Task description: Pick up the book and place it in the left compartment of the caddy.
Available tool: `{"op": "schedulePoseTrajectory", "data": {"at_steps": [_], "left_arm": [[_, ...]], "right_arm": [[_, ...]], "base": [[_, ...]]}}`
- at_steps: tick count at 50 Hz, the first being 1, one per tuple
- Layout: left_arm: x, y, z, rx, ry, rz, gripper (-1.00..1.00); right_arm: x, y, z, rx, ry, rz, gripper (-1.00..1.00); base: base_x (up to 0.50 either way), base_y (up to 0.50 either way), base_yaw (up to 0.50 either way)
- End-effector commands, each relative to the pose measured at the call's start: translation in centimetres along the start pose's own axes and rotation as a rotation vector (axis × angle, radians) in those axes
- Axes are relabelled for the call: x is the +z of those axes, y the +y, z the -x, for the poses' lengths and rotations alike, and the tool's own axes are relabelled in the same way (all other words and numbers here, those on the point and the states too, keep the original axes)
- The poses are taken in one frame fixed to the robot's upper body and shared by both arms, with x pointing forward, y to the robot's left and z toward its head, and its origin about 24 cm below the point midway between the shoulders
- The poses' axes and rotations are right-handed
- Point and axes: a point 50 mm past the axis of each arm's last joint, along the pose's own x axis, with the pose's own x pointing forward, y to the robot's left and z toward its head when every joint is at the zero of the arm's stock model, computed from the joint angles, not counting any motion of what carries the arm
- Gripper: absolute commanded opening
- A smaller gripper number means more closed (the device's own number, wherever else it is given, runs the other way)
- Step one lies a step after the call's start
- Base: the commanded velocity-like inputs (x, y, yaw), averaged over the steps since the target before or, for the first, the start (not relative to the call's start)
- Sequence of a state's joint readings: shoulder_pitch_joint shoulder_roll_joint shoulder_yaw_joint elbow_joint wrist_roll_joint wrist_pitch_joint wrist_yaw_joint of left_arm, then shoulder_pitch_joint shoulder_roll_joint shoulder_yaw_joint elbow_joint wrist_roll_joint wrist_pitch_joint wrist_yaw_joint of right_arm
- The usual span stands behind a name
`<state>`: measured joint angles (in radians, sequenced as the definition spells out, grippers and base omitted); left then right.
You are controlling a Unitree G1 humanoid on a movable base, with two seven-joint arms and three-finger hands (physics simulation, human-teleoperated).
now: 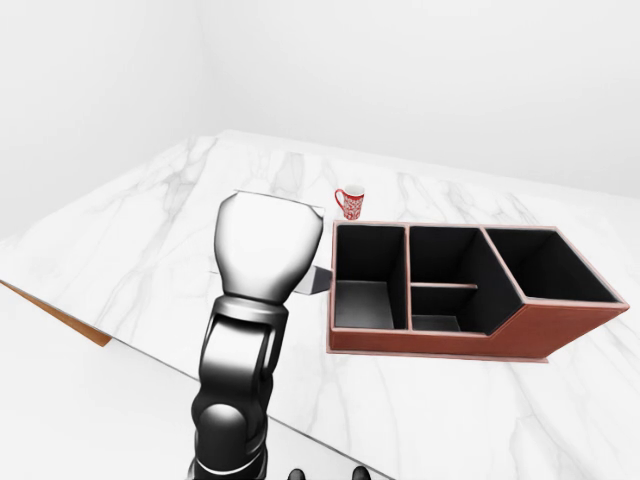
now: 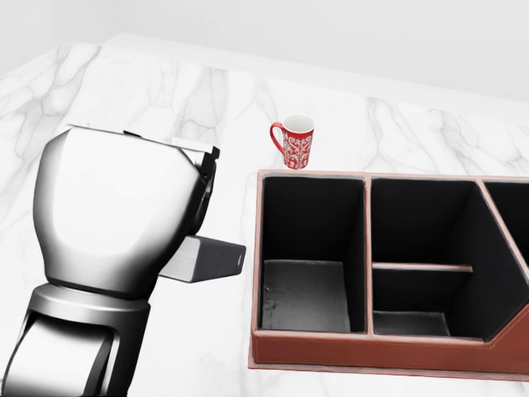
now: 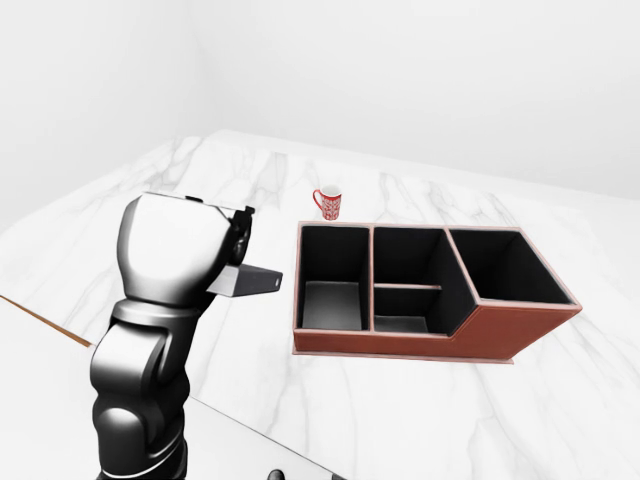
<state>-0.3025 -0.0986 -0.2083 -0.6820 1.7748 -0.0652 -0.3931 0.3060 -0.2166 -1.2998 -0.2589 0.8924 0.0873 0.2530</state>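
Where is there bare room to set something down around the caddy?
Bare marble lies right of the mug, above the caddy, and left of the left hand. The gap between the book and the caddy's left wall is tight.

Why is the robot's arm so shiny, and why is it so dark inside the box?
In the head view, the left hand has a glossy silver shell that catches bright light, giving white glare. The caddy has black walls, so its insides look dark, with only a faint grey sheen on the floor. In the eye views everything looks sharp, with almost no shadows on the marble table.
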Motion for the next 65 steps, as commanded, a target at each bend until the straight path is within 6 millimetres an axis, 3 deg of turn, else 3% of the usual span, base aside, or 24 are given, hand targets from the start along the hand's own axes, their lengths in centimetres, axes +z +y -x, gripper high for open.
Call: {"op": "schedulePoseTrajectory", "data": {"at_steps": [1, 16, 22, 39, 48, 65], "left_arm": [[1.4, 1.2, -0.1, 0.055, -0.025, 0.011, -1.00], [3.2, 3.3, 0.2, 0.097, -0.039, 0.007, -1.00], [4.8, 4.0, -0.1, 0.108, -0.107, -0.005, -1.00], [6.9, 2.1, -1.4, 0.119, -0.144, -0.016, -1.00], [8.7, 1.1, -1.2, 0.113, -0.225, -0.039, -1.00], [10.1, -1.1, -0.5, 0.099, -0.290, -0.049, -1.00]], "right_arm": [[0.1, 0.0, 0.0, 0.002, -0.002, -0.001, 1.00], [0.0, 0.0, 0.0, 0.003, 0.001, -0.002, 1.00], [0.1, 0.0, 0.0, 0.004, -0.003, -0.002, 1.00], [0.3, 0.1, 0.0, 0.007, -0.011, -0.004, 1.00], [0.2, 0.1, 0.0, 0.007, -0.009, -0.006, 1.00], [0.1, 0.1, 0.0, 0.009, -0.004, -0.006, 1.00]], "base": [[0.00, 0.00, 0.00], [0.00, 0.00, 0.00], [0.00, 0.00, 0.00], [0.00, 0.00, 0.00], [0.00, 0.00, 0.00], [0.00, 0.00, 0.00]]}}
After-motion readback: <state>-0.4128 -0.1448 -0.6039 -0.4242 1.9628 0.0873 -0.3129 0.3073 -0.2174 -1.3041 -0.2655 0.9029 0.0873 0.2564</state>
